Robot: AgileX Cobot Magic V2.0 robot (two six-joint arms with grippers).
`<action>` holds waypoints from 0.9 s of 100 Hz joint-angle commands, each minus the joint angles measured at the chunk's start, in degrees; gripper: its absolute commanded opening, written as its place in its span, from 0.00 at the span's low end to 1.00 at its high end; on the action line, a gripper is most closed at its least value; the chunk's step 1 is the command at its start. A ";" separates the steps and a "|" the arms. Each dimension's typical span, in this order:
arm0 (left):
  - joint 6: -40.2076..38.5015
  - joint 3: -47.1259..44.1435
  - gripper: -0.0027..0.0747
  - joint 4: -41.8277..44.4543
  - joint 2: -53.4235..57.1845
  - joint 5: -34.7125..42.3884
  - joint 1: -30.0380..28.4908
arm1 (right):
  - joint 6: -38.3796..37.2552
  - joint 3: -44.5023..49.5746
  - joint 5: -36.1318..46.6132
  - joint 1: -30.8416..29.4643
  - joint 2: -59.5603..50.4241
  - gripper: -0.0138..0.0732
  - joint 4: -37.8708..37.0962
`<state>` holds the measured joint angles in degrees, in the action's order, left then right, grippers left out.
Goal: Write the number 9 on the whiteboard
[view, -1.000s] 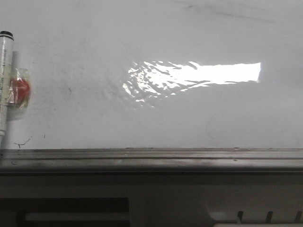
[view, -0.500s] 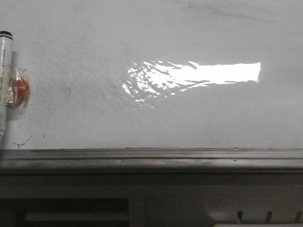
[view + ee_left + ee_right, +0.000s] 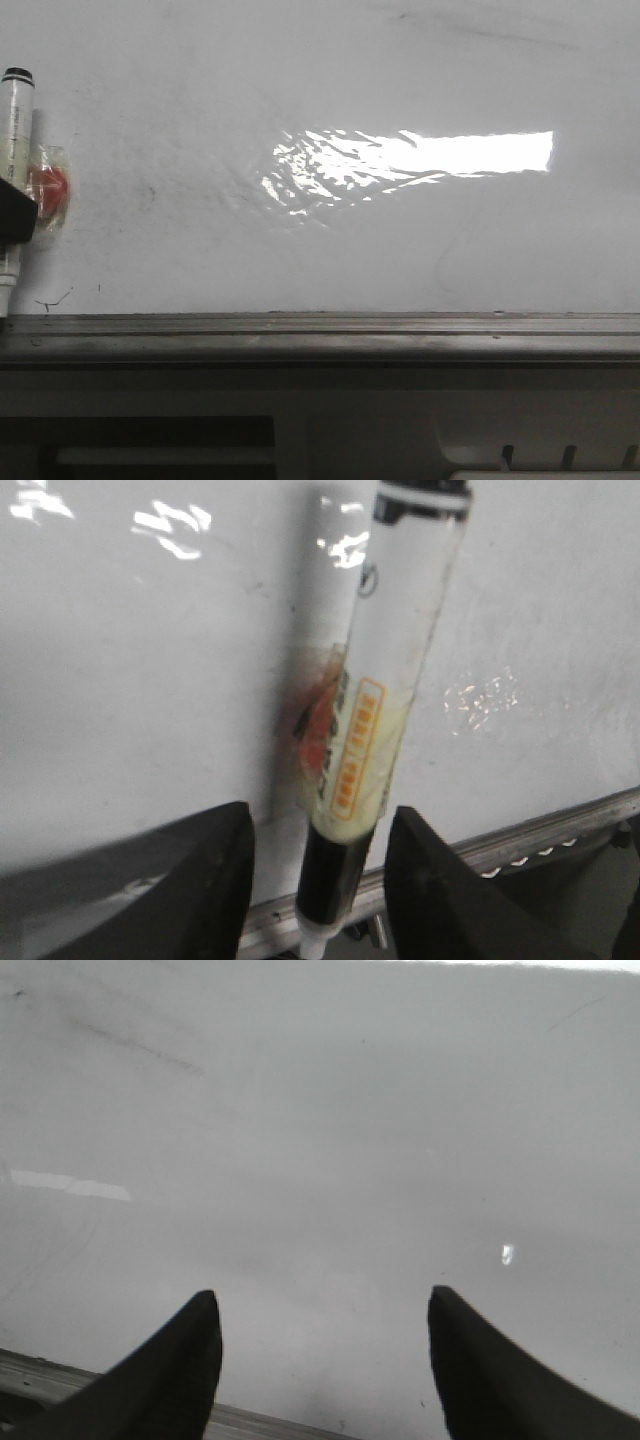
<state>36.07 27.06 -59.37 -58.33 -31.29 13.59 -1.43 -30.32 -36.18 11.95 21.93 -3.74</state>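
Observation:
The whiteboard (image 3: 350,250) fills the front view, glossy white with faint grey smudges and a bright glare patch. No number 9 shows on it. A white marker (image 3: 17,130) with a black cap lies at its far left, beside a red patch under clear tape (image 3: 47,185). One black finger (image 3: 14,212) of my left gripper shows over the marker. In the left wrist view my left gripper (image 3: 320,818) is open with a finger on each side of the marker (image 3: 400,660), with gaps on both sides. My right gripper (image 3: 320,1305) is open and empty over the board (image 3: 320,1140).
A grey metal edge rail (image 3: 320,325) runs along the board's near edge, with a dark grey base below it. A tiny dark scribble (image 3: 50,298) sits just above the rail at the left. A faint dark smudge (image 3: 480,25) lies at the far right.
A black finger of my left gripper has come into the front view at the left edge, over the marker. The marker sits slightly lower in view than before.

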 commanded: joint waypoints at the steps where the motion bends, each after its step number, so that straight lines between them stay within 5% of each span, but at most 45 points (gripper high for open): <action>1: 0.22 1.11 0.29 -1.18 -2.39 2.12 0.13 | 0.52 -1.41 4.68 -0.22 0.83 0.61 -0.94; 12: 3.64 1.11 0.01 -3.47 -2.91 -3.54 0.13 | 0.52 -1.41 5.02 -0.22 0.83 0.61 -0.94; 30: 22.78 1.19 0.01 -17.64 -2.91 -13.04 0.13 | 2.62 -1.41 6.27 0.19 0.83 0.61 2.92; 39: 37.61 1.19 0.01 -25.36 -2.91 -20.87 0.13 | 10.30 -1.51 7.19 1.07 0.83 0.61 13.85; 52: 54.14 1.19 0.01 -27.79 -2.91 -29.63 0.40 | 30.86 -1.51 5.81 3.17 1.46 0.61 39.48; 69: 60.71 1.24 0.01 -23.48 -2.91 -24.64 6.89 | 52.67 -1.51 -1.78 5.38 6.23 0.61 61.06; 90: 60.71 1.78 0.01 -22.51 -3.00 -10.40 20.96 | 60.23 -1.75 -5.51 5.57 15.32 0.61 65.70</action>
<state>96.24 26.84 -78.98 -61.77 -45.90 29.45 53.89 -30.32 -41.28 17.36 33.72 56.19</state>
